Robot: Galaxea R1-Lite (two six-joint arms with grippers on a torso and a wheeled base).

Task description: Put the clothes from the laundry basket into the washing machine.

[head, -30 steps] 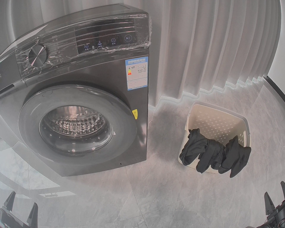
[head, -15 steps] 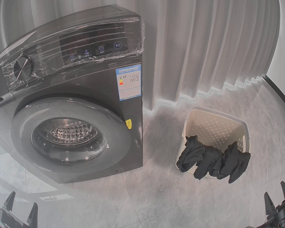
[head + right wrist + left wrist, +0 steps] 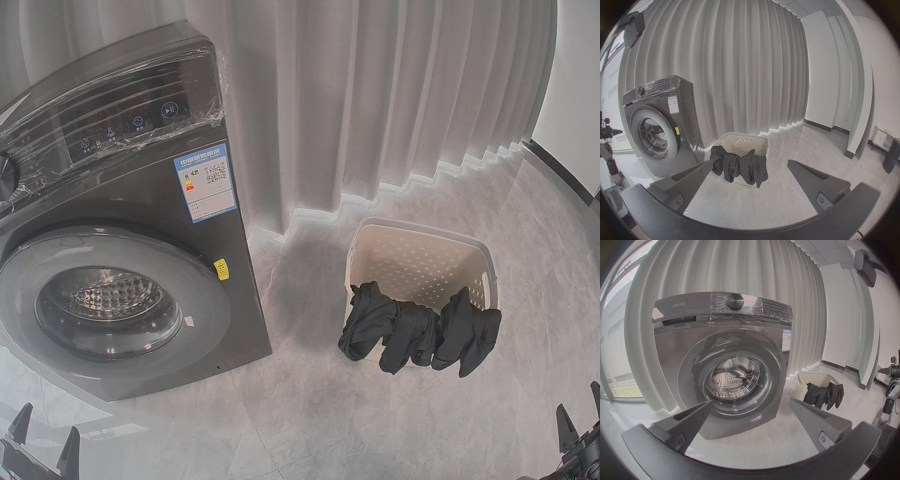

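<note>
Clothes: black, soft fabric garments [image 3: 417, 334] hang bunched over the near rim of a cream, perforated plastic laundry basket [image 3: 422, 226]. Part of them lies inside and part trails down the outer wall.
Basket: it stands on the grey tiled floor [image 3: 350, 419], beside the dark grey front-loading washing machine [image 3: 144, 206] but apart from it, on our right side.
Handling: we judge the clothes light, limp and not fragile. They will sag and stretch out when lifted, and loose ends may drag on the rim or catch on it. We cannot tell whether it is one garment or several tangled together.
Where to hold: we would pinch the thick bunched fold lying on top of the rim. There the cloth is gathered and stands clear of the plastic, which a thin hanging end does not offer.
Left gripper [image 3: 750, 403]: wide open and empty, held low in front of the washing machine and touching nothing.
Right gripper [image 3: 750, 164]: wide open and empty, pointed toward the basket and well apart from the clothes.
Machine door: it looks shut to us, with the steel drum showing through the round glass.
</note>
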